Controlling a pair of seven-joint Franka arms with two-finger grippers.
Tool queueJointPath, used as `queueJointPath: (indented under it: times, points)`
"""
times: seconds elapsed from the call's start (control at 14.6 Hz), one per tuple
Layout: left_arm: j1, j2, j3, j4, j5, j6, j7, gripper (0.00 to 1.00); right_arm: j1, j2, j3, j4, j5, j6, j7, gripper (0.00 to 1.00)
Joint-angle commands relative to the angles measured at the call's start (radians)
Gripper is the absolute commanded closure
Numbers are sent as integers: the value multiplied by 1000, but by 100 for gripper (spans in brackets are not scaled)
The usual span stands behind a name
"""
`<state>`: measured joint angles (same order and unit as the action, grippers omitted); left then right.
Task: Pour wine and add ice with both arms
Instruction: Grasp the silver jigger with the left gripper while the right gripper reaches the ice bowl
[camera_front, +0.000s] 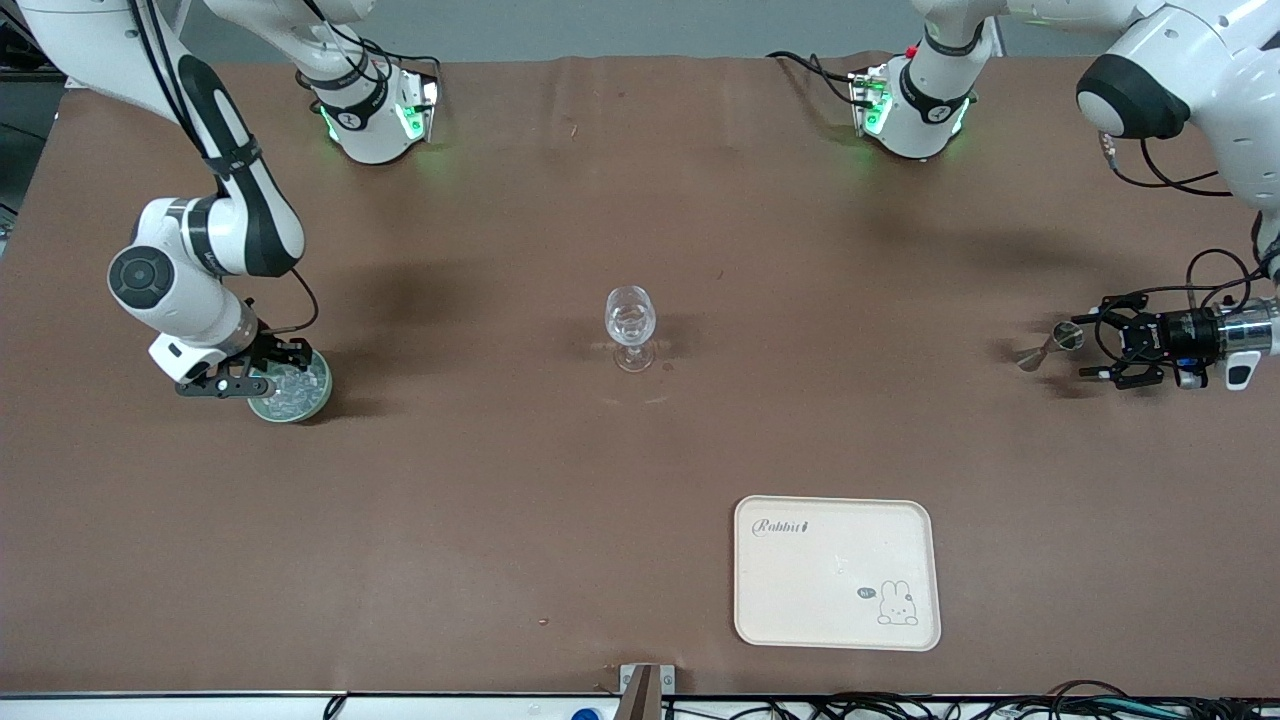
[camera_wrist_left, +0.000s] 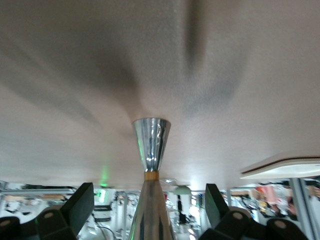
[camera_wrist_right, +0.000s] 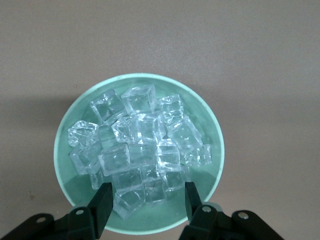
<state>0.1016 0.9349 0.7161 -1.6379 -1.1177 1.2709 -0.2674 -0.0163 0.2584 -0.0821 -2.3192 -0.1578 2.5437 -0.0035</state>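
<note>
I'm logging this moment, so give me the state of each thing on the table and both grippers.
Ice: piled in the green bowl.
Wine glass: upright mid-table.
Tray: bare, flat.
Metal jigger: standing upright.
Right gripper: open over the ice.
Left gripper: open around the jigger.

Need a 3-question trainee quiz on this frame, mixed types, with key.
1. True or false: the ice lies in a green bowl under the right pincer.
2. What is the left pincer over, toward the left arm's end of the table?
A. the tray
B. a silver jigger
C. the wine glass
3. Fill in: the tray lies ____ to the front camera than the wine glass.

Key: 1 true; 2 B; 3 nearer.
</note>
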Motion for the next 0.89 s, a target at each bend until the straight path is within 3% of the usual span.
queueJointPath:
  times: [0.0, 0.27, 0.82]
  points:
    - [-5, 24, 9, -35, -51, -19, 29, 5, -11, 8, 4, -35, -17, 68, -6, 41]
    - [-10, 21, -10, -86, -71, -22, 39, 15, -13, 10, 4, -42, -17, 78, -4, 46]
    - [-14, 22, -14, -88, -106, -54, 42, 33, -31, 22, 5, -43, -35, 113, 0, 46]
